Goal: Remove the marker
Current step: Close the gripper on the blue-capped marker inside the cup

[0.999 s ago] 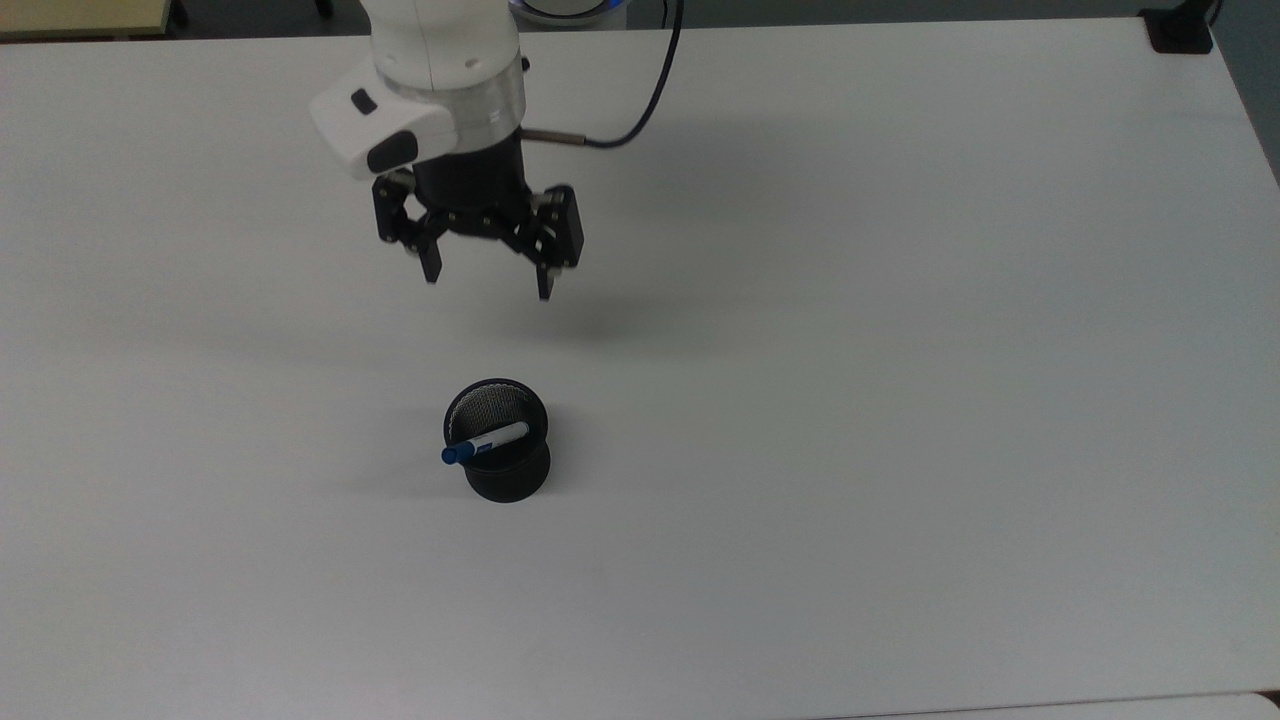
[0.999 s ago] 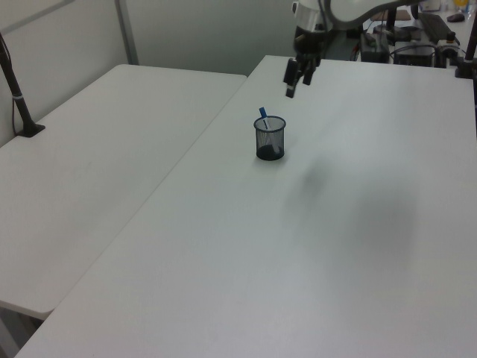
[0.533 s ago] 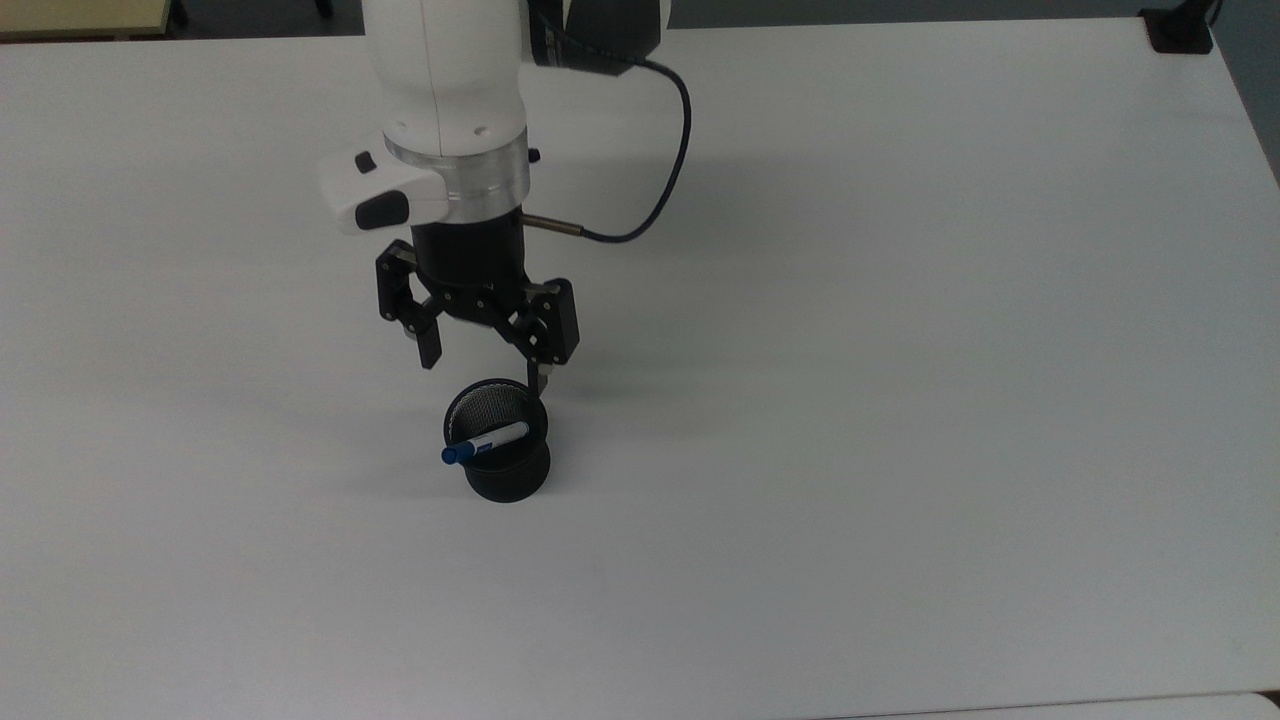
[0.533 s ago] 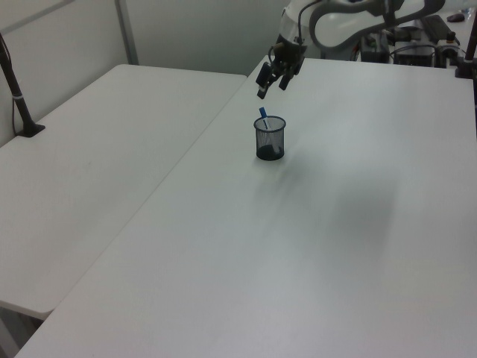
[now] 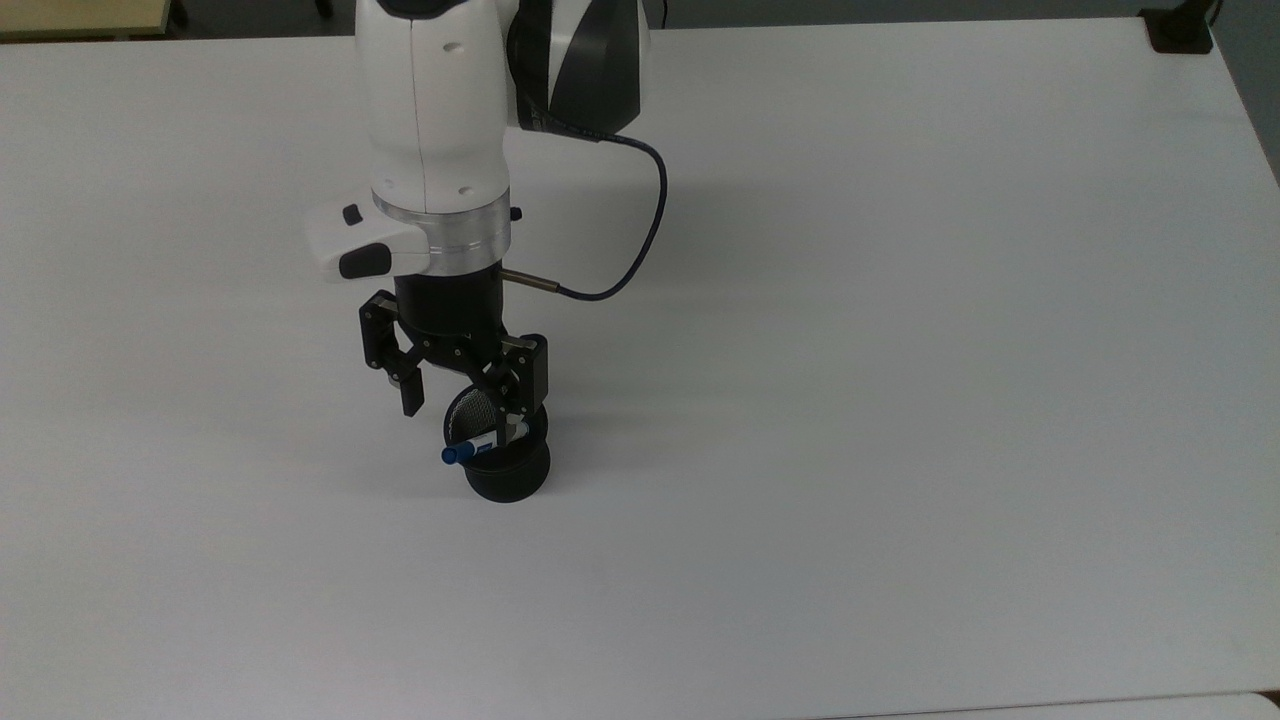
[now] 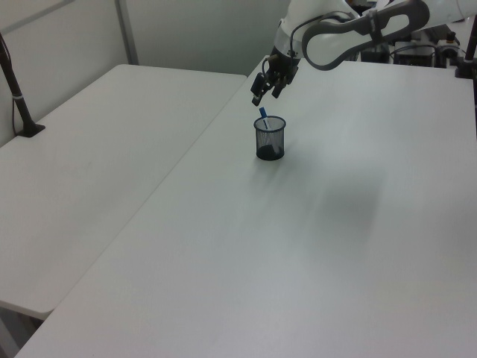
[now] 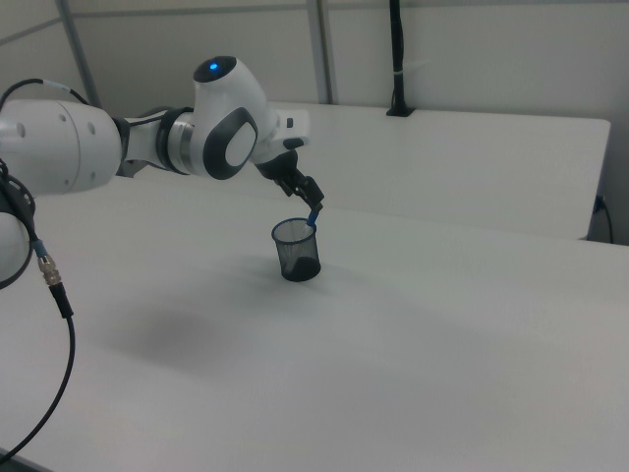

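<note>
My black two-finger end effector (image 5: pixel 462 412), fingers spread, hovers above the black mesh cup (image 5: pixel 502 462) on the white counter (image 5: pixel 900 400), where the slim white blue-capped marker (image 5: pixel 478 447) leans against the rim. Approach under way; next I must descend, straddle the cap and pinch.

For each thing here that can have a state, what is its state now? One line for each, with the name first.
marker: leaning in the cup, blue cap over the rim, not gripped.
cup: upright on the table, holding the marker.
gripper: open, just above the cup's rim.
table: bears the cup.
</note>
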